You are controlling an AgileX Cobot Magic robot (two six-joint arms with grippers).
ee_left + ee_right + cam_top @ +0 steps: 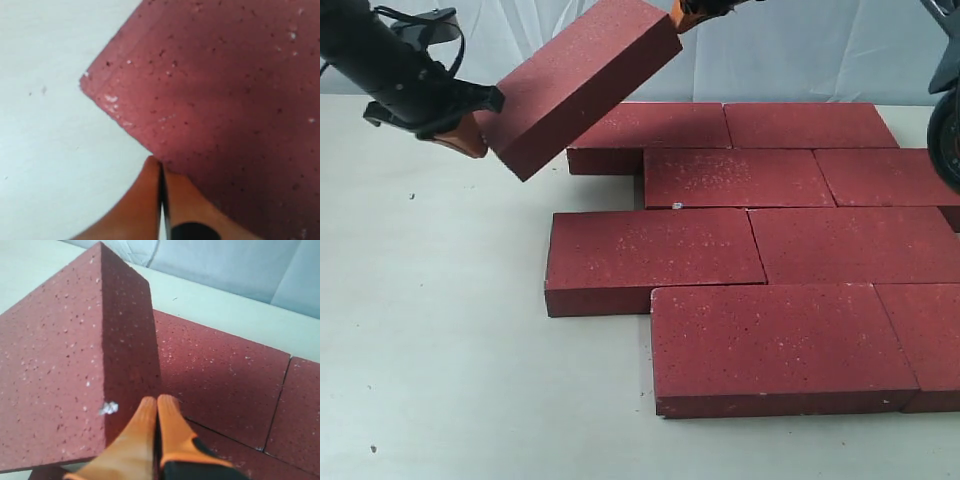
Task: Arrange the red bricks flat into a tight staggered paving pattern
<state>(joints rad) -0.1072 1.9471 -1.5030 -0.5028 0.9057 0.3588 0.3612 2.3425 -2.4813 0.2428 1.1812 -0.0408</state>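
Exterior view: eight red bricks [655, 250] laid, ninth brick [580, 85] (tilted) squeezed between closed grippers [468, 135] [685, 15]

Looked like a robot lab, plain off-white tabletop [440, 350] lower left, pale cloth backdrop [800, 50] across the top, black arm [390, 60] upper left

Readable markings: none for you to log. The red bricks [655, 255] carry only white flecks; the pale table [430, 350] shows a bare surface with a few dark specks.
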